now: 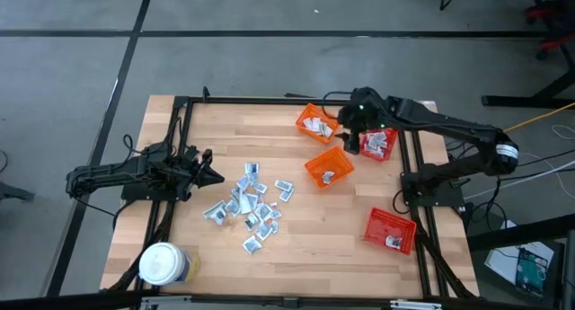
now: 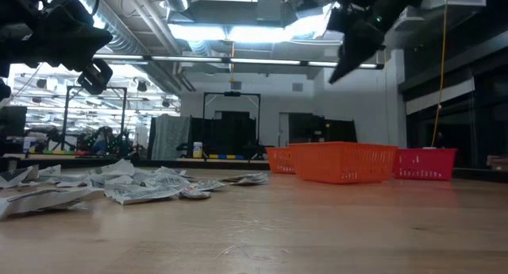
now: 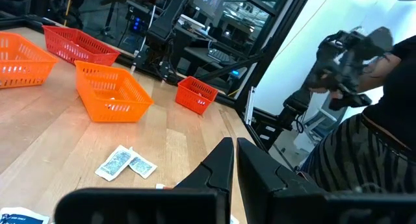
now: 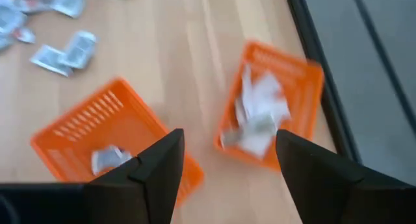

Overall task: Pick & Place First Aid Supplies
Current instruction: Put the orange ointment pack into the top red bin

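High view first, left to right: my left gripper (image 1: 214, 176) hung raised near the table's left edge with its fingers pressed together on nothing, as the left wrist view confirmed. Just beside its tip began the sachets (image 1: 249, 205), a loose heap spread over the middle of the table toward the near edge, some overlapping, some lying alone. A jar (image 1: 163, 263) stood at the near left corner, clear of the work.

Further right, two orange baskets (image 1: 329, 164) sat toward the far right corner, then a red basket (image 1: 378, 144) at the right edge, each with a few sachets inside. Another red basket (image 1: 390, 229) lay by the near right corner. My right gripper (image 1: 352, 130) hung above the orange pair with its jaws spread wide and empty; the right wrist view looked down on both baskets between the fingers.

I judged the sachets very light, thin and crinkly, with slick foil faces. Pressed flat to the wood, they would offer little to pinch. I would have gone for a raised or curled edge, or a loner at the heap's rim, and closed gently. A careless grip might have lifted two at once or skated one aside.
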Tool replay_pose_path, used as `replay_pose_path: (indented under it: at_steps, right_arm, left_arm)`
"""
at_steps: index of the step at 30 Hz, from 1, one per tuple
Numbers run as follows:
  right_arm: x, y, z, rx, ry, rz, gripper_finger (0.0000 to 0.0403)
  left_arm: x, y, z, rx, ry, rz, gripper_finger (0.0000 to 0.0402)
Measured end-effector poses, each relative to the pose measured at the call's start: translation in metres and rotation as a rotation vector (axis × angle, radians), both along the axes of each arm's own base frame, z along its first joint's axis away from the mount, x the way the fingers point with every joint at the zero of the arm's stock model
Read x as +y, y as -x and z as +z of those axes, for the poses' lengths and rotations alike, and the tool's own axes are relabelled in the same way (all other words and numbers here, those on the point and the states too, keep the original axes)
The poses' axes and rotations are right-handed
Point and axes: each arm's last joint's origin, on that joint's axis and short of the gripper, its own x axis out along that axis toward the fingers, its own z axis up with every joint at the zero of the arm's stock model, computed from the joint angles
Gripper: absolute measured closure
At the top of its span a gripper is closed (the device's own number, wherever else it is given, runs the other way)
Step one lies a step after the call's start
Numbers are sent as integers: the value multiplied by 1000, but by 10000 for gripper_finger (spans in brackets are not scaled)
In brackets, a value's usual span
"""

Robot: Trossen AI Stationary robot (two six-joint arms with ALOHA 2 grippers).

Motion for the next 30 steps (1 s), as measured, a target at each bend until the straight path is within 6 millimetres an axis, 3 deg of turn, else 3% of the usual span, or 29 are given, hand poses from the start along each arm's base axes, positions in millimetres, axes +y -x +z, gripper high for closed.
replay_pose_path:
  at_steps: [7, 17, 24, 30]
  right_arm:
    - [24, -31, -2, -87, 33, 178, 162]
    - [49, -76, -44, -6, 34, 403, 162]
    - [58, -98, -72, 104, 4, 459, 162]
    - [60, -140, -77, 179, -53, 446, 162]
  left_arm:
    - [0, 0, 0, 0, 0, 0, 386]
    - [0, 0, 0, -1, 0, 0, 386]
    - [0, 0, 0, 0, 0, 0, 386]
    - [0, 0, 0, -1, 0, 0, 386]
